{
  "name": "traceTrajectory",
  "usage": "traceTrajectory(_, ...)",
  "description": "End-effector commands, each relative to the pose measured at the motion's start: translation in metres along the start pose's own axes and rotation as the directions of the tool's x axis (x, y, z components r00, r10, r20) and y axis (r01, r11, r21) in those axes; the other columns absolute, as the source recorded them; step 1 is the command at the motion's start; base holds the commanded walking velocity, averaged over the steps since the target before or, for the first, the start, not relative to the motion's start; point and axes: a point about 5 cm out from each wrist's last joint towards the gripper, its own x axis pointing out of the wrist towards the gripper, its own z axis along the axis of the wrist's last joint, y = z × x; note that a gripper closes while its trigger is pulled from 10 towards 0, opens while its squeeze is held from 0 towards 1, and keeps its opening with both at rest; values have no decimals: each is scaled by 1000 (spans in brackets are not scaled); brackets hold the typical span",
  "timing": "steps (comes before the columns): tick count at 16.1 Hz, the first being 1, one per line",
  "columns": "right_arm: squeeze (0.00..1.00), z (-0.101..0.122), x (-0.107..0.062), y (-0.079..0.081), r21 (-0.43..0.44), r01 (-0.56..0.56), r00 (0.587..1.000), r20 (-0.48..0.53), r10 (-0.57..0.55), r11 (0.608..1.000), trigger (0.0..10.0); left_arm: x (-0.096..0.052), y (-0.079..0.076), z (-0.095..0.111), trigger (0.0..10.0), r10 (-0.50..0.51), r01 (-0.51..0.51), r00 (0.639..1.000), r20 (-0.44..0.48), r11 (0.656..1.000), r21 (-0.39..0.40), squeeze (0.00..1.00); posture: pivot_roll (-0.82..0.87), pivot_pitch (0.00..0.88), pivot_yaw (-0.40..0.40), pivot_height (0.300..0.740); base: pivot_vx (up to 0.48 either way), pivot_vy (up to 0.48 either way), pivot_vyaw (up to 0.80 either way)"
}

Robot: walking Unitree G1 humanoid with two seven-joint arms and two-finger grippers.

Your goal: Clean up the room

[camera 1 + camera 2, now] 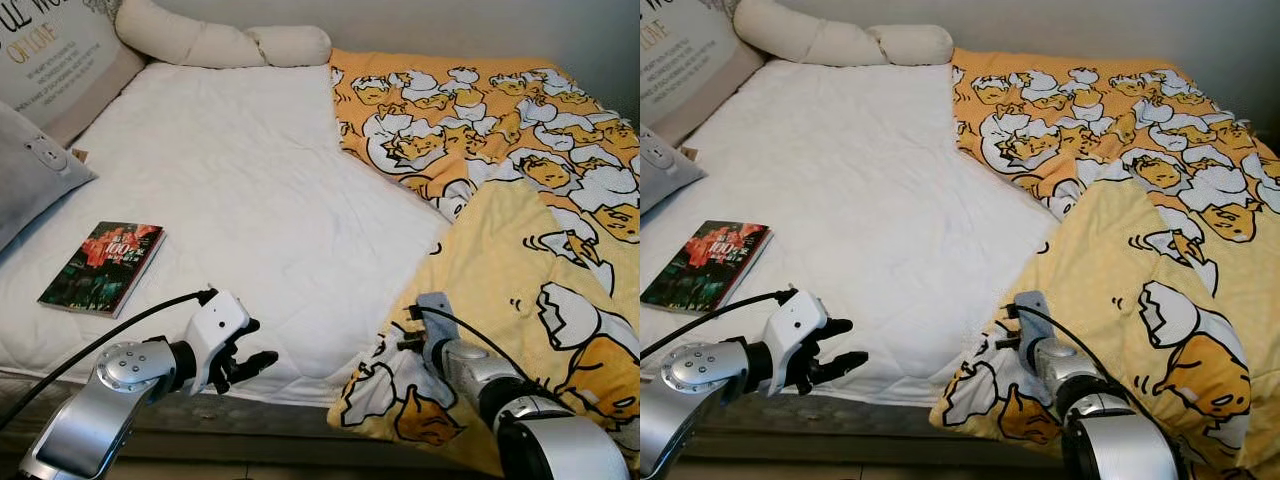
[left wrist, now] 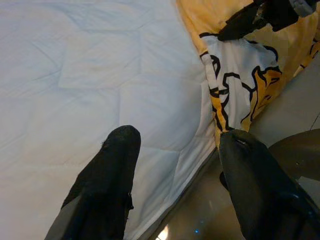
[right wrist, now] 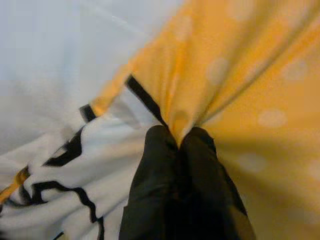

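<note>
1. Right wrist view shows the right end effector (image 3: 180, 137) with its two black fingers pressed together, pinching a gathered fold of the yellow cartoon-print blanket (image 3: 240, 75); the cloth pulls into taut creases running away from the fingertips.
2. From the head views, the right end effector (image 1: 432, 318) sits at the near edge of the bed, at the spot where the blanket's folded-back corner hangs over the mattress side. The blanket (image 1: 520, 200) spreads away from this end effector toward the far side of the bed and covers the bed's right part.
3. Left end effector (image 1: 243, 362) hovers at the bed's near edge, well to the left of the right one, its fingers (image 2: 105, 180) spread apart and holding nothing. Just beyond its tips lies the bare white mattress pad (image 1: 240, 170); the blanket's hanging corner (image 2: 235, 80) is a little way off to its right, not touching it.
4. A book (image 1: 103, 267) with a dark, red-toned cover lies flat on the white pad, beyond and to the left of the left end effector, apart from it.
5. Far past both end effectors, a long cream bolster (image 1: 220, 40) lies along the head of the bed; a printed pillow (image 1: 60, 60) and a grey cushion (image 1: 35, 170) sit at the far left.
</note>
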Motion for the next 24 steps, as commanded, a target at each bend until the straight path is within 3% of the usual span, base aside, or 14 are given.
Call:
traceTrajectory(1, 0, 7, -2, 5, -75, -146, 988, 42, 149, 987, 0, 1, 2, 2, 10000, 3, -3, 1000, 5, 1000, 13, 0, 172, 0, -9, 740, 0, 0, 0)
traceTrajectory(2, 0, 5, -7, 7, -160, -305, 949, 38, 314, 939, 0, 1, 2, 2, 10000, 7, -7, 1000, 5, 1000, 14, 0, 165, 0, -8, 740, 0, 0, 0)
traceTrajectory(3, 0, 1, -10, 7, -203, -370, 925, 9, 379, 907, 0, 1, 2, 1, 10000, 8, -8, 1000, 5, 1000, 13, 0, 164, 0, -7, 740, 0, 0, 0)
traceTrajectory(4, 0, -14, -19, 5, -295, -495, 865, -83, 495, 817, 0, 3, 2, 2, 10000, 7, -7, 1000, 7, 1000, 12, 0, 153, 0, -2, 740, 0, 0, 0)
traceTrajectory(5, 0, -25, -25, 4, -335, -557, 827, -143, 544, 760, 0, 3, 2, 2, 10000, 4, -4, 1000, 9, 1000, 13, 0, 148, 0, 1, 740, 0, 0, 0)
traceTrajectory(9, 0, -57, -45, 11, -347, -767, 638, -327, 697, 539, 0, 7, 3, 5, 10000, -5, 4, 1000, 17, 1000, 21, 0, 133, 0, 12, 740, 0, 0, 0)
traceTrajectory(10, 0, -63, -45, 11, -338, -779, 625, -349, 698, 528, 0, 8, 3, 6, 10000, -7, 6, 1000, 19, 1000, 23, 0, 131, 0, 14, 740, 0, 0, 0)
traceTrajectory(11, 0, -74, -45, 10, -342, -772, 636, -378, 673, 537, 0, 10, 3, 7, 10000, -10, 9, 1000, 22, 1000, 25, 0, 130, 0, 16, 740, 0, 0, 0)
traceTrajectory(12, 0, -96, -43, 8, -362, -707, 706, -396, 587, 607, 4980, 12, 4, 8, 10000, -13, 12, 1000, 24, 1000, 28, 0, 129, 0, 18, 740, 0, 0, 0)
traceTrajectory(13, 0, -112, -42, 8, -334, -672, 735, -410, 539, 662, 10000, 13, 4, 8, 10000, -14, 13, 1000, 24, 999, 30, 0, 129, 0, 19, 740, 0, 0, 0)
traceTrajectory(14, 1000, -121, -42, 9, -309, -662, 738, -429, 521, 683, 10000, 13, 5, 9, 10000, -14, 13, 1000, 24, 999, 32, 0, 129, 0, 19, 740, 0, 0, 0)
traceTrajectory(18, 1000, -138, -37, 25, -377, -618, 773, -453, 444, 690, 10000, 13, 7, 10, 10000, -9, 8, 1000, 28, 999, 36, 0, 141, 0, 10, 740, 0, 0, 0)
traceTrajectory(23, 1000, -104, -21, 39, -454, -525, 851, -280, 445, 720, 10000, 10, 9, 8, 10000, -5, 4, 1000, 24, 999, 44, 0, 144, 0, 13, 740, 0, 0, 0)
traceTrajectory(24, 1000, -84, -19, 31, -463, -490, 870, -202, 450, 738, 10000, 10, 10, 9, 10000, -5, 4, 1000, 23, 999, 46, 0, 143, 0, 14, 740, 0, 0, 0)
